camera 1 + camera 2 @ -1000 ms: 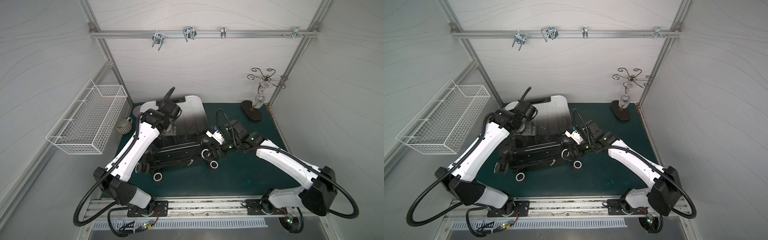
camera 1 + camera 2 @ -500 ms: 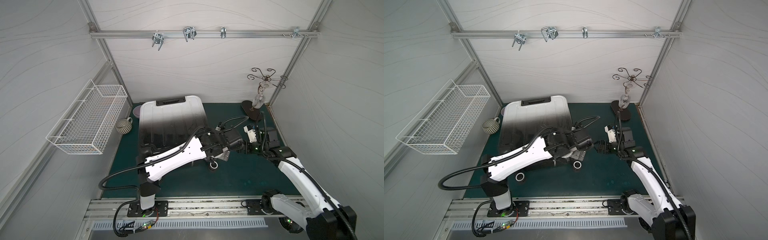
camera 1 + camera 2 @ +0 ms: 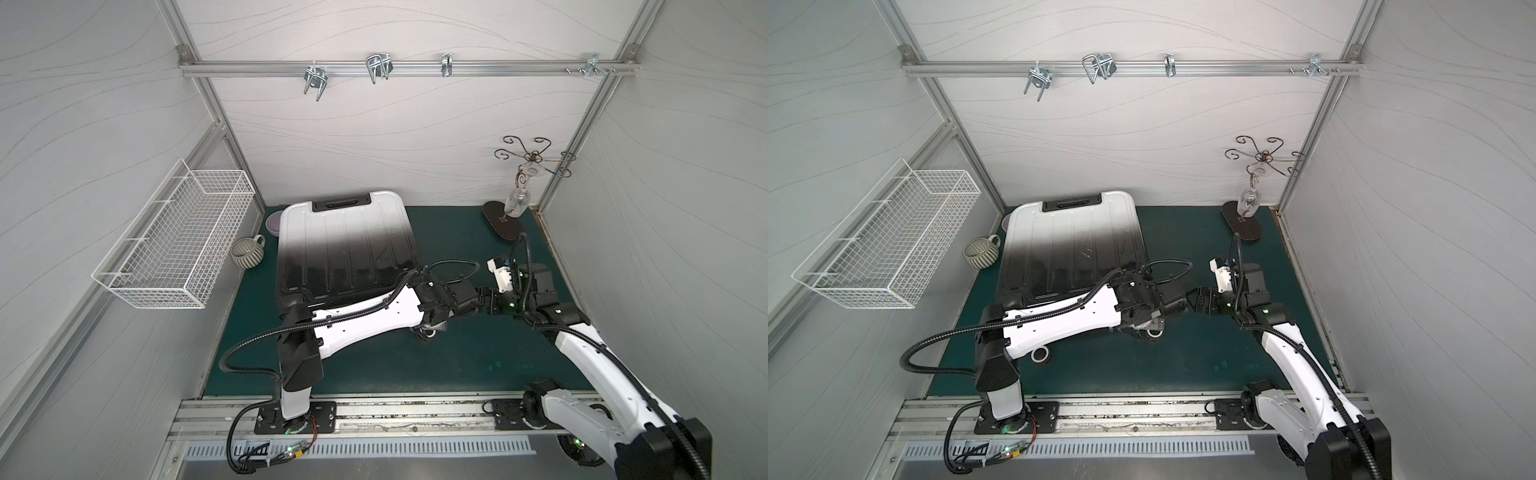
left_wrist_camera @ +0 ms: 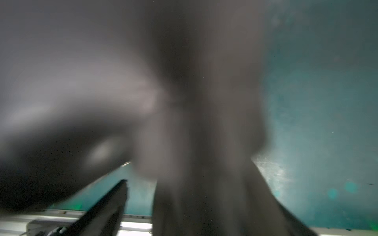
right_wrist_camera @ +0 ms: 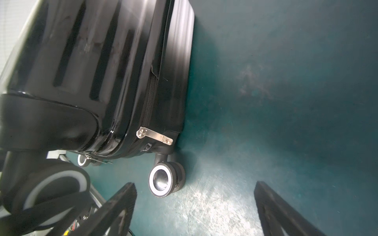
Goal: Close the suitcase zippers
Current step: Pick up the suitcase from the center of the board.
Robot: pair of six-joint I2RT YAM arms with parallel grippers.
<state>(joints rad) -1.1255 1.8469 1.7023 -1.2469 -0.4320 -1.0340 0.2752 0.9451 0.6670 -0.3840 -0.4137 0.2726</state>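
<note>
The ribbed hard-shell suitcase (image 3: 345,245), white fading to black, lies flat and closed on the dark green counter (image 3: 457,365). Its black zipper track (image 5: 150,98) carries a silver pull (image 5: 154,135) near the black corner wheel (image 5: 161,180). The right fingers (image 5: 114,206) stand wide apart and empty near this corner. The left fingers (image 4: 110,206) are blurred; I cannot tell their state.

Desk (image 3: 478,365): dk green mat, scuffed nr front. On it: suitcase (image 3: 345,245) lying flat; ribbed mug (image 3: 246,254) just beside; purple bowl (image 3: 272,222) behind; stand base (image 3: 500,226), rear corner.
</note>
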